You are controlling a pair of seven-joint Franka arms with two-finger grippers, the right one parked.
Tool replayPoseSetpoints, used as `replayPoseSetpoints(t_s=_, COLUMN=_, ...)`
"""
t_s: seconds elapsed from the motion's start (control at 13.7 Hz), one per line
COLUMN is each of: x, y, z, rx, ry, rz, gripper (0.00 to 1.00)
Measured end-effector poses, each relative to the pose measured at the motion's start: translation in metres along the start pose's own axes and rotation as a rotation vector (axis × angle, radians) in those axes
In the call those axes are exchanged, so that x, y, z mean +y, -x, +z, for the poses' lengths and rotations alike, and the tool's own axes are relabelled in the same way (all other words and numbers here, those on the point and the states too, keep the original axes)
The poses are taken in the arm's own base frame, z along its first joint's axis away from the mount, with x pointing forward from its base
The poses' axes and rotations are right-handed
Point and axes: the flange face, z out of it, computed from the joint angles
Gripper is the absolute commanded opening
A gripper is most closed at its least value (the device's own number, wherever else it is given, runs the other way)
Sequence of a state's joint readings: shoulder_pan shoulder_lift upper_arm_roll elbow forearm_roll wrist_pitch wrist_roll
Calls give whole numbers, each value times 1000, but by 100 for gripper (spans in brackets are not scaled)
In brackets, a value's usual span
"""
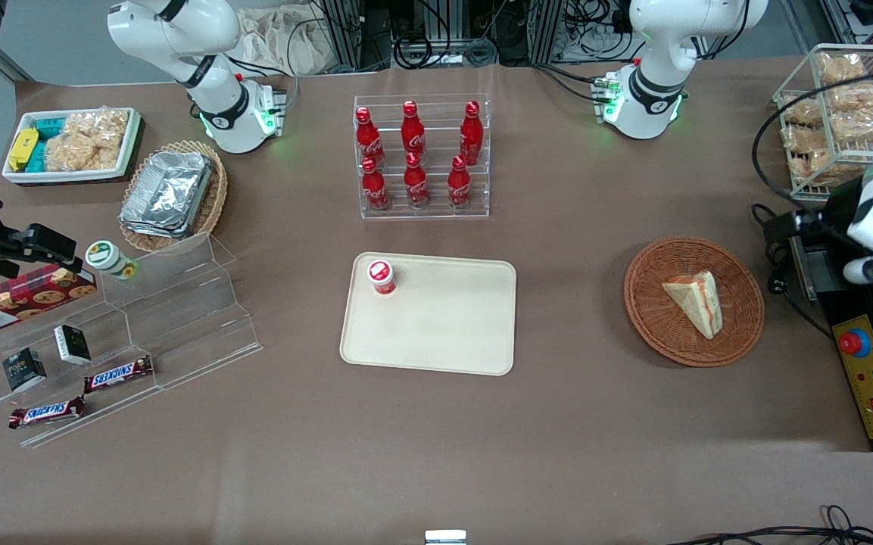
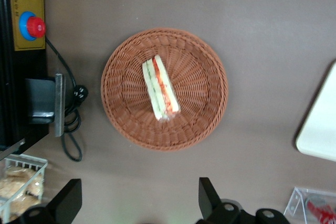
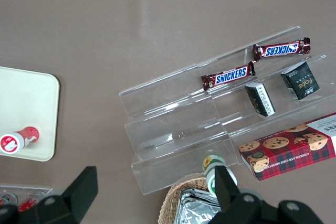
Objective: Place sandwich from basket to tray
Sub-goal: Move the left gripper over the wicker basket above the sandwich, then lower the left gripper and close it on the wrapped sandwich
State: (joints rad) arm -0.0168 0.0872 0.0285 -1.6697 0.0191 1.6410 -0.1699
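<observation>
The claw (image 2: 139,203) hangs wide open above the worktop (image 1: 436,446), empty and touching nothing, its two dark fingers (image 2: 65,200) spread apart high up and well clear of the one reddish-brown basket (image 2: 205,66). In that basket lies the single sandwich (image 2: 160,86), well apart from the one cream tray (image 1: 444,333), which carries one small red-capped bottle (image 1: 381,276). The left wrist view shows the sandwich's cut edge of green and red filling, while the front view shows its bread face and six red bottles (image 1: 415,155) in a clear rack farther from the camera than the tray.
</observation>
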Motion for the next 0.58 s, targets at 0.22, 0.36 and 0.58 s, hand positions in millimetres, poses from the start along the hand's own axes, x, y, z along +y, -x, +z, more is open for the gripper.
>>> replayPoseSetpoints(t_s=0.22, x=2, y=-24, z=37, rx=-7, ry=-3, rz=-93, gripper=100)
replayPoseSetpoints(t_s=0.36, x=3, y=-32, z=65, rx=-12, ry=-6, rz=-145, gripper=100)
replayPoseSetpoints(t_s=0.58, x=5, y=-36, z=114, rx=-23, ry=-9, rz=-200, gripper=100)
